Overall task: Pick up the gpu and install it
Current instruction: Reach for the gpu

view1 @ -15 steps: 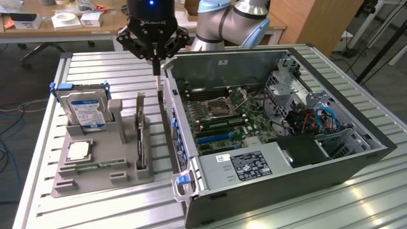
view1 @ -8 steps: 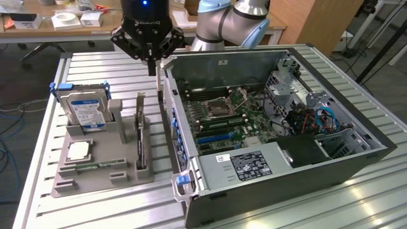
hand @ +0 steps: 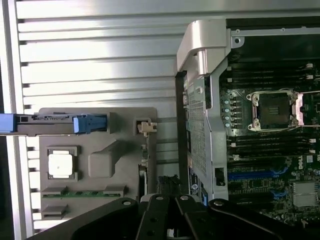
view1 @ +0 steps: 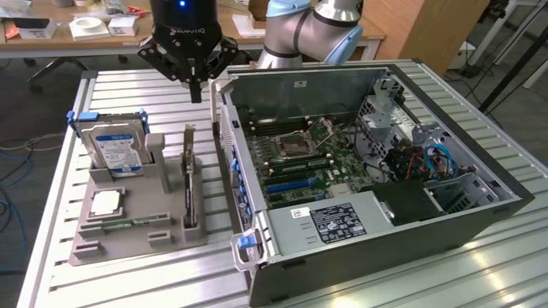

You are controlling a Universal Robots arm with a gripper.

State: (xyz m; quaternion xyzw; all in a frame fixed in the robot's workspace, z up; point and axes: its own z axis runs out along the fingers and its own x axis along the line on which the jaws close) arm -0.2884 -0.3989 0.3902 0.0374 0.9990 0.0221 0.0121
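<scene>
Exterior view: a high, oblique look down across the table [view1: 128, 90], far enough back to take in the whole open case [view1: 385, 256] at the exterior view's right and the grey holder [view1: 128, 240] at its left. Wrist view: closer, facing straight down past the gripper [hand: 169, 215]. Shared ground — the holder, the case's near wall and the CPU socket [hand: 274, 111].

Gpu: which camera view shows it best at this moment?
The exterior view. There the gpu stands on edge in the grey holder, with its dark side, full length and silvery end visible. The wrist view looks straight down on it, so it gives just the thin top edge.
</scene>
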